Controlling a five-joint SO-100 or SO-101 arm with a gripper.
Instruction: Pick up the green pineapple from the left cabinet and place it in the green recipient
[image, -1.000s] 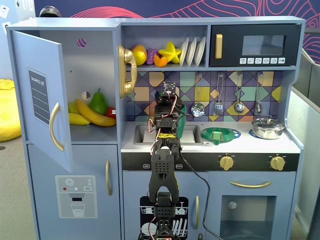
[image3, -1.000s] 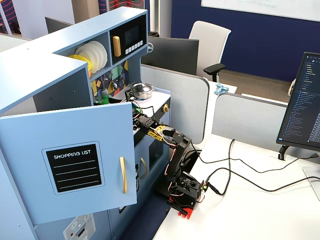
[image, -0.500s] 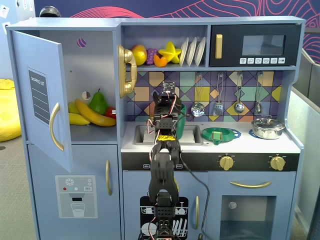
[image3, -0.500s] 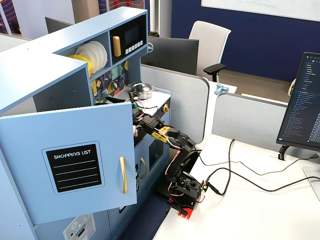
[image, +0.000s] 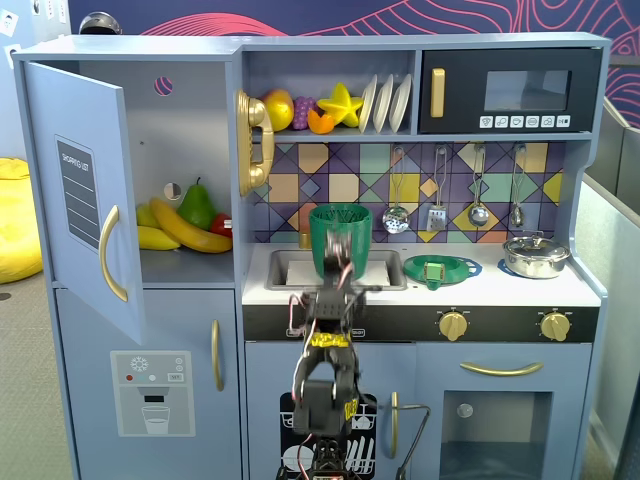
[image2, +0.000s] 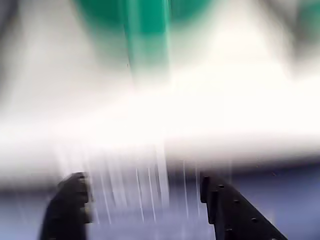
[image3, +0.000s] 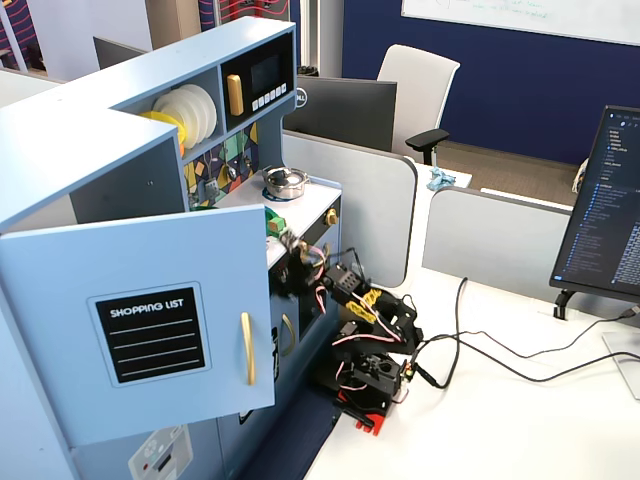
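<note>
The green pineapple is not to be seen in any view. The open left cabinet (image: 190, 140) holds only a banana (image: 190, 228), a darker green pear (image: 197, 205) and a bit of red and yellow fruit behind them, and none of it is bumpy or bright green. The likeliest place for the pineapple is inside the green recipient (image: 340, 228), which stands upright at the sink (image: 285, 262), but its mouth cannot be looked into from here, so that is a judgement only. What has just changed is the arm (image: 325, 370). Half a second ago it reached up over the sink with its head at the recipient. Now it has folded down and back toward the near side, low in front of the counter and blurred with speed, leaving the recipient mostly in view. The wrist view is smeared by the same motion, with the recipient a green streak at the far top. Even so, the gripper (image2: 142, 182) shows its two dark fingers (image2: 70, 200) spread well apart with nothing between them. An empty hand pulling away from the cup suggests the drop is done and the arm is heading home. The green plate (image: 440, 268) to the right lies undisturbed.
</note>
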